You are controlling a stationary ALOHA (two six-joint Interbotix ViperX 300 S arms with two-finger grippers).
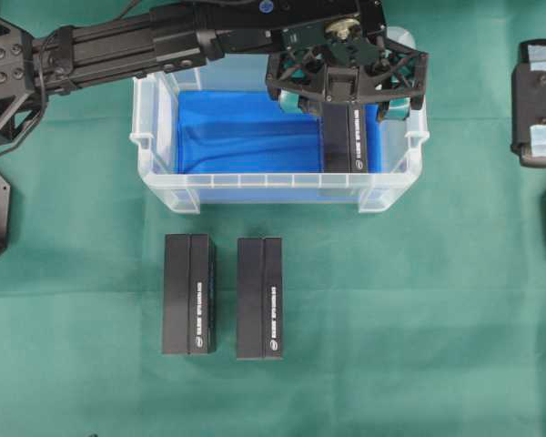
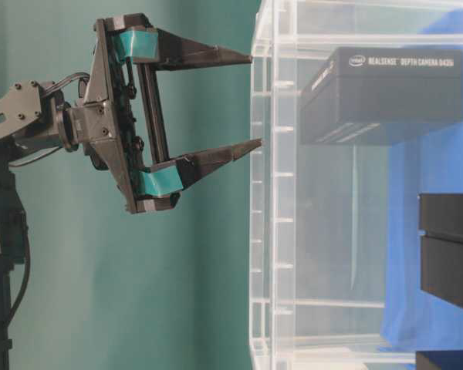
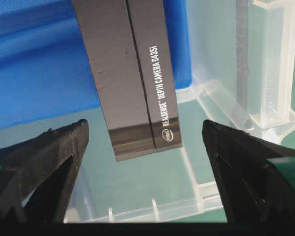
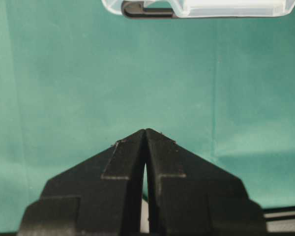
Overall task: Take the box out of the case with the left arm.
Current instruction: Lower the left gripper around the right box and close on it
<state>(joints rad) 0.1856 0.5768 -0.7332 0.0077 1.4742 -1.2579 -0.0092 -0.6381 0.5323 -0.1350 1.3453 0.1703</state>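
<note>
The clear case [image 1: 155,141], lined with a blue sheet, stands at the back middle of the table. One black box [image 1: 348,137] lies in its right end, also seen through the wall [image 2: 382,96] and from above [image 3: 132,73]. My left gripper [image 1: 346,80] hangs over that box, open wide and holding nothing. Its fingertips [image 2: 251,58] are level with the case's rim, apart from the box. In the left wrist view the two black fingers [image 3: 49,162] flank the box's near end. My right gripper [image 4: 145,130] is shut and empty over the green cloth.
Two more black boxes [image 1: 189,293] [image 1: 259,298] lie side by side on the green cloth in front of the case. The right arm [image 1: 537,100] rests at the far right edge. A corner of the case [image 4: 211,7] shows ahead of it.
</note>
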